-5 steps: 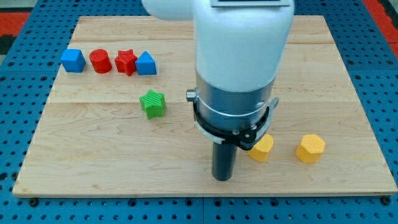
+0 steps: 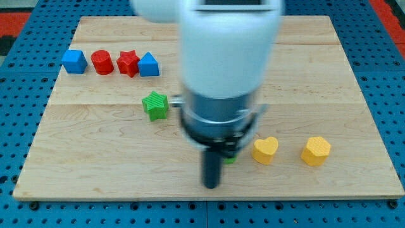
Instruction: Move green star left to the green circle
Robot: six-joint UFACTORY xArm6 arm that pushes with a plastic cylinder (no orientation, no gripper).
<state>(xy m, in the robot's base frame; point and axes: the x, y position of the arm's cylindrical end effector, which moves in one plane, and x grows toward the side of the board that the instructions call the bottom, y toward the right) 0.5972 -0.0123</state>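
The green star lies on the wooden board, left of centre. My tip is near the board's bottom edge, below and to the right of the star and well apart from it. A small piece of another green block shows just right of the rod, mostly hidden behind it; its shape cannot be made out. The arm's white and grey body covers the board's middle.
A blue cube, a red cylinder, a red star and a blue triangular block form a row at the top left. A yellow heart and a yellow hexagon lie at the lower right.
The arm and my tip have moved to the view's left and a little down. The yellow heart is now uncovered and a bit of a green block shows beside the rod.
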